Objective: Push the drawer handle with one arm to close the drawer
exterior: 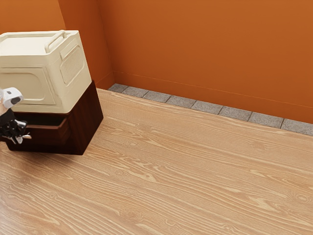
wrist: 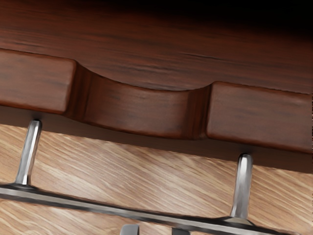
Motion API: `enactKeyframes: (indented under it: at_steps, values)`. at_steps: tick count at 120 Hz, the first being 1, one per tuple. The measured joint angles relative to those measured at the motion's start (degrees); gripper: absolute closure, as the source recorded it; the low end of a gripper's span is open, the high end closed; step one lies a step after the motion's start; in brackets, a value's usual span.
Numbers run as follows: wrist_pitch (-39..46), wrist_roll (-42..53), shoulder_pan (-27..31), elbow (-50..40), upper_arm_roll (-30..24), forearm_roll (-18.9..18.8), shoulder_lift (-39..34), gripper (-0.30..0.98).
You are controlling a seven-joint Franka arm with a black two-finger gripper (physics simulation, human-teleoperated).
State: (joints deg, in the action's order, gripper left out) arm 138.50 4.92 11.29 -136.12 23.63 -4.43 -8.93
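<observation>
The handle (wrist: 98, 206) is a thin metal bar on two posts, standing off the drawer front (wrist: 39, 81); the drawer is pulled partway out of the dark cabinet (exterior: 89, 125), at the exterior view's left, its inside showing as a dark gap under the cream crate (exterior: 76, 66). The gripper (exterior: 19, 139) is right by the handle; in the wrist view its two fingertips stand apart, spaced along the bar rather than pinching it, so it is open and holds nothing; whether they touch the bar, I cannot tell. The step in hand, as I judge it, is to settle on the outer side of the bar and start the push; both fingertips should bear on it together, near the middle between the posts, so the drawer runs in square and does not bind. The push should go straight toward the cabinet, level and slow — any downward lean could slide the tips off so thin a bar, and any lift could bring the hand up toward the crate; best to keep pressing until the front meets the cabinet, then ease off — a hard shove at the end might shift the cabinet on the wooden floor (exterior: 195, 186).
</observation>
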Motion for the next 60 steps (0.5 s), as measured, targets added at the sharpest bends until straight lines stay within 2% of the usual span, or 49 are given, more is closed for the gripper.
enactKeyframes:
  at_steps: [22,42,60]
  values:
    - [2.14,1.76,-0.02,4.69,-0.64,1.52,4.11,0.68]
    - [3.36,3.55,0.09,6.52,-0.75,4.31,6.52,0.68]
    - [4.31,4.95,0.11,7.02,-0.78,5.39,7.24,0.68]
